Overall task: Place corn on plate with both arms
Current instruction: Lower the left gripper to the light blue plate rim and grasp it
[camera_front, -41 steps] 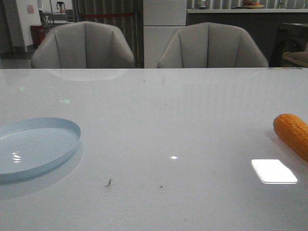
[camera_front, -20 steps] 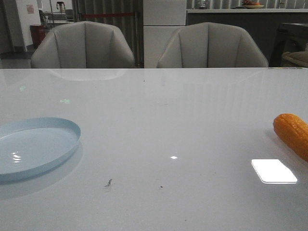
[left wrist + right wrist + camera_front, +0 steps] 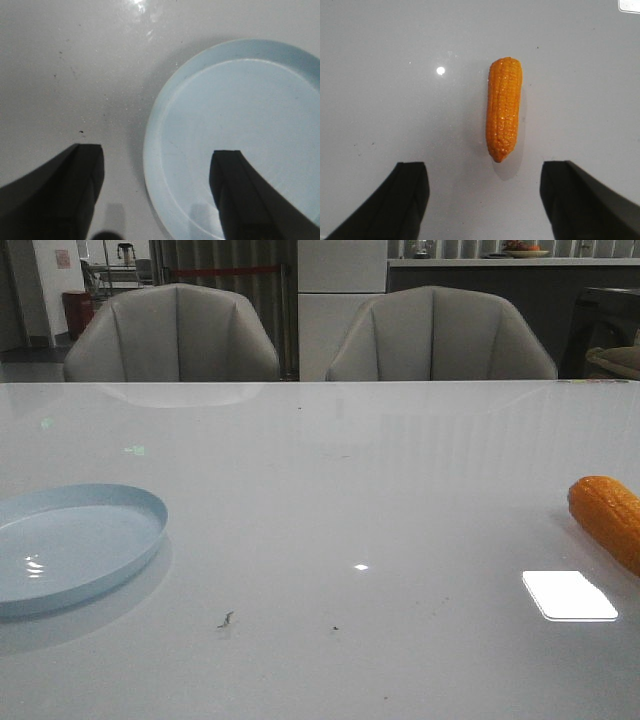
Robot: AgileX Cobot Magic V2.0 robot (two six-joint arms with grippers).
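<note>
Beneath the wide-open right gripper, the corn lies untouched, seemingly centred; left gripper open over the plate.

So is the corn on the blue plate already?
No, the corn lies on the table at the right; the plate sits far left.
</note>
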